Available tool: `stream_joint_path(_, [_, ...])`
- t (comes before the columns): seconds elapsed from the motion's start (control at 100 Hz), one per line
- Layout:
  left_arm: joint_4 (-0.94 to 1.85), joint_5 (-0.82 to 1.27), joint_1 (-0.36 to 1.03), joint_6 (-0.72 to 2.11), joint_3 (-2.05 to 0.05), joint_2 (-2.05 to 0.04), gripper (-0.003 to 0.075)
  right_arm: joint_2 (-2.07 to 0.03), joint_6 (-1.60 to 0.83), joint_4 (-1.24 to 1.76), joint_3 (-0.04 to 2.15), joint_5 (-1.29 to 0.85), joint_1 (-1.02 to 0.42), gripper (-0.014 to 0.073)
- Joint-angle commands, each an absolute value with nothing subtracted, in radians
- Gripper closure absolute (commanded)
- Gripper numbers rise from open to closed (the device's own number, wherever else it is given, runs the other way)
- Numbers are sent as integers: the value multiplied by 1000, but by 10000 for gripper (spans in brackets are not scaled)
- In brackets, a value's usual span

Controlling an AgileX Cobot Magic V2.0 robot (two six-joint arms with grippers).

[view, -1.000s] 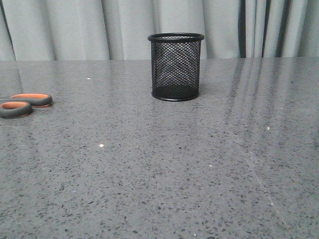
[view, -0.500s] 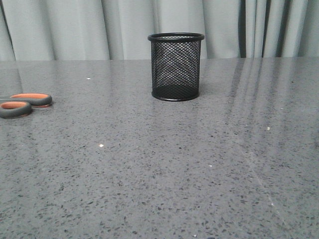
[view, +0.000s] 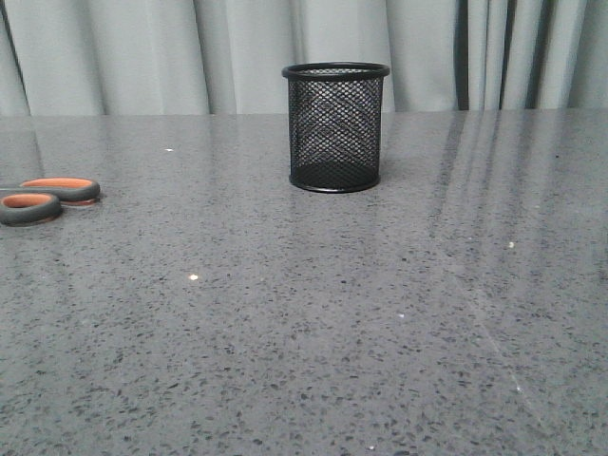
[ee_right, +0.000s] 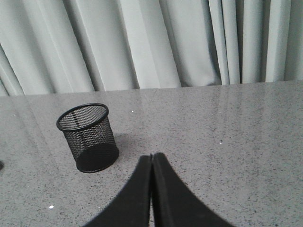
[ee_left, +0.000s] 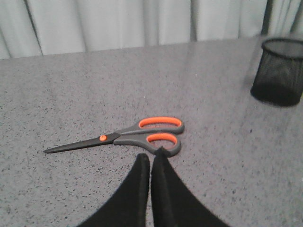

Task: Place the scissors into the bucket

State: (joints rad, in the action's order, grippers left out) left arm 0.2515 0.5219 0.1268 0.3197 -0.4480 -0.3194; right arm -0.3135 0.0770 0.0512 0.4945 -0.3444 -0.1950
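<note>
At the far left of the grey speckled tabletop [view: 304, 313], the scissors [view: 43, 198] lie flat, only their grey, orange-lined handle loops showing in the front view. The left wrist view shows them whole: blades closed, pointing away from the bucket [view: 335, 126], which stands upright near the middle of the tabletop, well apart from them. The left hand [ee_left: 150, 158] hovers just by the handle loops, its fingers pressed together and holding nothing. The right hand [ee_right: 151, 158], likewise pressed together and empty, looks toward the bucket. The scissors appear rigid and fairly light, with smooth metal blades (probably slippery); the thick handle end or the pivot looks like the surest grasp.
</note>
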Motion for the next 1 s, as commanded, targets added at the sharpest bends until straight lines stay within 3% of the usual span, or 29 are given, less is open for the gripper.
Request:
stream_joint_path(0.0, [258, 553, 126, 461, -558, -417, 732, -377, 71, 29, 569, -305, -190, 641])
stream_joint_path(0.08, [258, 628, 126, 581, -626, -495, 672, -397, 71, 29, 584, -300, -190, 641])
stream_joint_path(0.25, [258, 682, 126, 815, -733, -639, 392, -413, 71, 29, 584, -307, -190, 641])
stream_joint_path(0.32, [254, 680, 126, 908, -772, -697, 335, -413, 71, 29, 584, -308, -190, 641])
stream_joint_path(0.48, [185, 738, 142, 961, -865, -856, 332, -413, 71, 33, 584, -308, -190, 641])
stream_joint_path(0.79, [-134, 969, 305, 961, -1091, -1217, 332, -413, 71, 33, 584, -311, -190, 641])
stream_joint_path(0.99, [-320, 1025, 303, 1013, -1232, -1351, 332, -413, 71, 33, 584, -315, -190, 641])
